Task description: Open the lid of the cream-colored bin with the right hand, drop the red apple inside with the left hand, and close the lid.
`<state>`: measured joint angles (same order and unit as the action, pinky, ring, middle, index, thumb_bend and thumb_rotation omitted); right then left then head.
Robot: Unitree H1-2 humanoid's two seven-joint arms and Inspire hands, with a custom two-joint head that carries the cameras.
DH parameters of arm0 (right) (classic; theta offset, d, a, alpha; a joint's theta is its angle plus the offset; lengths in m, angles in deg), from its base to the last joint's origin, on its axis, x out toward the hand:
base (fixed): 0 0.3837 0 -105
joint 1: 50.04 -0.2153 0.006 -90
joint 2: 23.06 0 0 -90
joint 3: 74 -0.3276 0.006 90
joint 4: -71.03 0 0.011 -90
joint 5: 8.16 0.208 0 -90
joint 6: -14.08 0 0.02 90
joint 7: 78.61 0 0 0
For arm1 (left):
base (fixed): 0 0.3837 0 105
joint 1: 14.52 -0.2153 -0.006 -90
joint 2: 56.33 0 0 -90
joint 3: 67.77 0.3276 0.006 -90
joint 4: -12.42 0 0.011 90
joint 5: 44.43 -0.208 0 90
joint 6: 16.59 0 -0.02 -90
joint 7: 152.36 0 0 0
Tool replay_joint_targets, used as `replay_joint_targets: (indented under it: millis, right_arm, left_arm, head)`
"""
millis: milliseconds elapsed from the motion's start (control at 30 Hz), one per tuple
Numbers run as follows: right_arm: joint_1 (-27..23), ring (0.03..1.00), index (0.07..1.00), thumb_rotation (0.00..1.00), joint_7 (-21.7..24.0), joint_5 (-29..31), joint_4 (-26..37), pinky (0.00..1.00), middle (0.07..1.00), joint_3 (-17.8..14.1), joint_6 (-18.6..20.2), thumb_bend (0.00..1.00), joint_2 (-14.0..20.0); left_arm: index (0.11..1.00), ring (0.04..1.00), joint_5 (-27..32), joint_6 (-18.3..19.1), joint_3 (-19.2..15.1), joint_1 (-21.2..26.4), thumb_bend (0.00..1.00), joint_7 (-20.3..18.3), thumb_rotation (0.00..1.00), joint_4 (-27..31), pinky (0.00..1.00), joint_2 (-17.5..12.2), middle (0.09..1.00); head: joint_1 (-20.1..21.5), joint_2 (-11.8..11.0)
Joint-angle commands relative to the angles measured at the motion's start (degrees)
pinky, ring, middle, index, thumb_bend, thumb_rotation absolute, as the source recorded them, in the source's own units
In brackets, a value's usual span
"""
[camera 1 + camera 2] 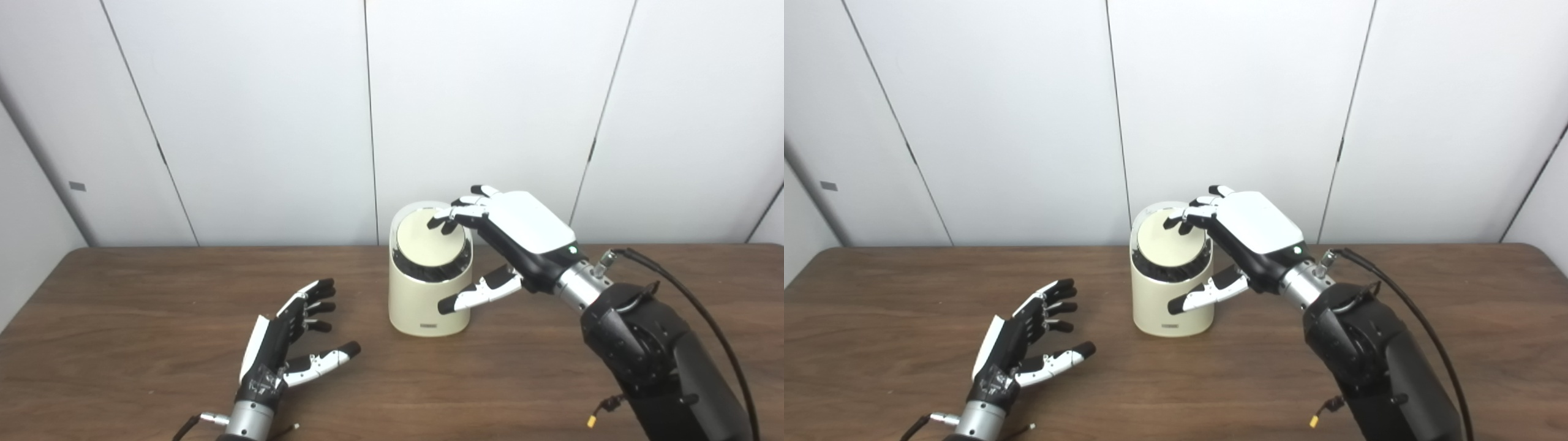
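A cream-colored cylindrical bin (425, 300) stands upright on the brown table, near the back middle. Its round lid (429, 239) lies tilted in the top, with a dark gap showing below its front edge. My right hand (505, 245) reaches over the bin from the right, fingertips hovering above the lid's far right part, thumb hanging free beside the bin's wall; it holds nothing. My left hand (288, 343) rests low over the table to the bin's left, fingers spread and empty. No red apple shows in either view.
The wooden table (122, 318) runs the picture's full width, with white wall panels (257, 122) right behind it. My right forearm (661, 355) and its black cable (710, 318) take up the right front part.
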<state>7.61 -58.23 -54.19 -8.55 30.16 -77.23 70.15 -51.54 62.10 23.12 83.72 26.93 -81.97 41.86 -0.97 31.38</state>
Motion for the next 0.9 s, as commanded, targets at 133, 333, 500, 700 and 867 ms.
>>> replay_joint_targets:
  millis: [133, 333, 500, 700, 867]
  right_arm:
    - [0.81, 0.837, 0.801, 0.46, -7.91, 2.57, 0.13, 0.81, 0.776, -4.61, 0.94, 0.77, -2.20]
    - [7.62, 0.767, 0.797, 0.27, -14.37, 20.02, -2.24, 0.64, 0.791, -15.03, 2.83, 0.71, -8.75]
    - [13.44, 0.788, 0.833, 0.34, -14.79, 29.30, -4.31, 0.65, 0.819, -18.66, 1.79, 0.71, -9.91]
    - [17.71, 0.774, 0.854, 0.38, -14.83, 36.33, -6.55, 0.68, 0.804, -18.38, -2.61, 0.74, -10.57]
    - [19.60, 0.757, 0.857, 0.35, -16.24, 37.44, -8.16, 0.67, 0.799, -17.62, -6.11, 0.73, -11.28]
  left_arm:
    - [0.856, 0.776, -0.13, -1.76, -0.03, 1.65, 0.77, 0.28, 0.14, 0.61, 0.65, -0.18, 0.838]
    - [0.858, 0.777, 0.32, -1.22, -0.14, 1.73, 0.77, 0.10, 0.13, 1.09, 0.64, -0.13, 0.841]
    - [0.854, 0.768, 0.74, -1.66, -0.29, 1.89, 0.77, 0.00, 0.12, 1.18, 0.64, -0.21, 0.833]
    - [0.852, 0.767, 0.80, -1.71, -0.38, 2.00, 0.77, -0.02, 0.12, 1.12, 0.65, -0.34, 0.829]
    - [0.858, 0.769, 1.45, -1.69, -0.55, 1.83, 0.77, -0.25, 0.12, 1.50, 0.64, -0.41, 0.833]
  head:
    - [-0.03, 0.07]
    - [-0.27, 0.22]
    - [-0.12, 0.22]
    - [-0.33, -0.09]
    - [-0.28, 0.13]
